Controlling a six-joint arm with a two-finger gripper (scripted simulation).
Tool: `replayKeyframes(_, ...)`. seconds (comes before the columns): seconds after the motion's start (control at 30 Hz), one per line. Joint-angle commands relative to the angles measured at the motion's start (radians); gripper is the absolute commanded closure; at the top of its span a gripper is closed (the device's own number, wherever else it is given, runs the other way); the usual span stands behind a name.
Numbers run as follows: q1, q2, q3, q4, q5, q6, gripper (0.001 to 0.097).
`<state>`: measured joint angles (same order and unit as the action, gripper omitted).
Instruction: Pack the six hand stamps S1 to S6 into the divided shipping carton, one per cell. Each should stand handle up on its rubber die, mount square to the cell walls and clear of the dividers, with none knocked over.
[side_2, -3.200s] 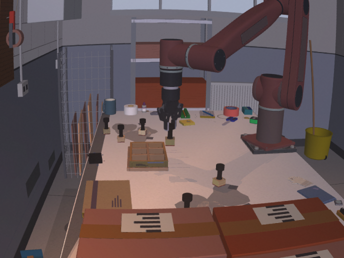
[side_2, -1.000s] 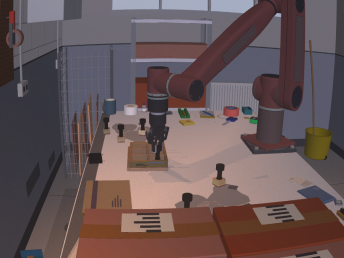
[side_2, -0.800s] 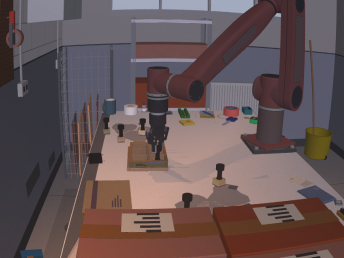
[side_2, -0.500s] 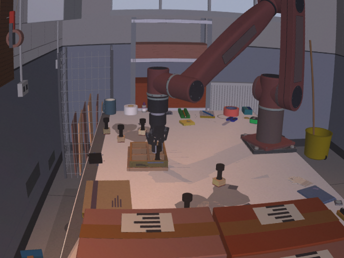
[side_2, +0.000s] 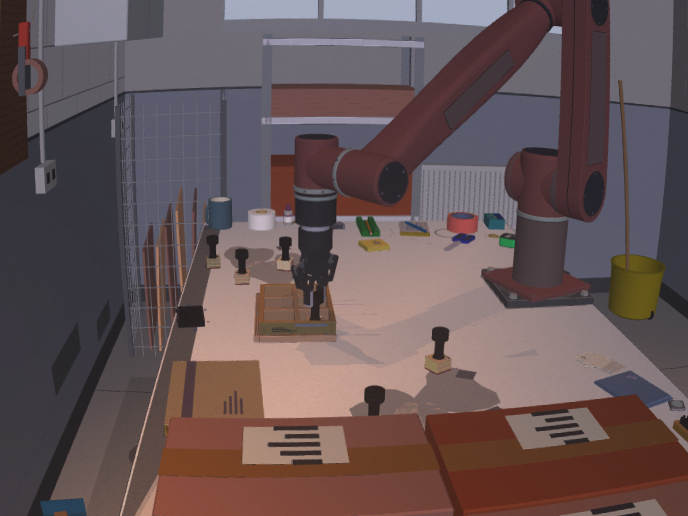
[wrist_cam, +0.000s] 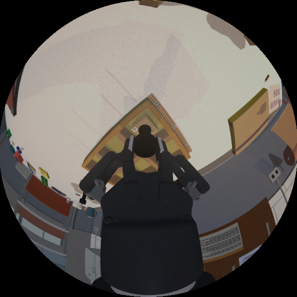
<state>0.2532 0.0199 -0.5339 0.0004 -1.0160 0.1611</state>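
A hand stamp [side_2: 315,305] with a black handle [wrist_cam: 144,144] stands handle up in the near right cell of the divided carton [side_2: 294,314], and my gripper [side_2: 314,289] is closed around that handle from above. The carton's other cells look empty from the side camera. Three stamps stand upright beyond the carton near the table's left edge [side_2: 213,253] [side_2: 242,267] [side_2: 285,254]. Another stamp [side_2: 438,351] stands on the open table to the right, and one more [side_2: 374,400] is half hidden behind the front boxes.
A flat cardboard box [side_2: 214,390] lies near the carton's front left, and two large red boxes [side_2: 422,461] block the front edge. A mug [side_2: 219,213], tape rolls and small tools line the far edge. The arm's base [side_2: 536,277] stands to the right.
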Motion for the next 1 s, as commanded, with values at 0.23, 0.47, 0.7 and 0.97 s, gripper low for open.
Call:
replayKeyframes(0.23, 0.000, 0.000, 0.000, 0.000, 0.000, 0.000, 0.0841)
replayKeyframes(0.47, 0.000, 0.000, 0.000, 0.000, 0.000, 0.000, 0.0701)
replayKeyframes(0.7, 0.000, 0.000, 0.000, 0.000, 0.000, 0.000, 0.0561)
replayKeyframes(0.97, 0.000, 0.000, 0.000, 0.000, 0.000, 0.000, 0.0421)
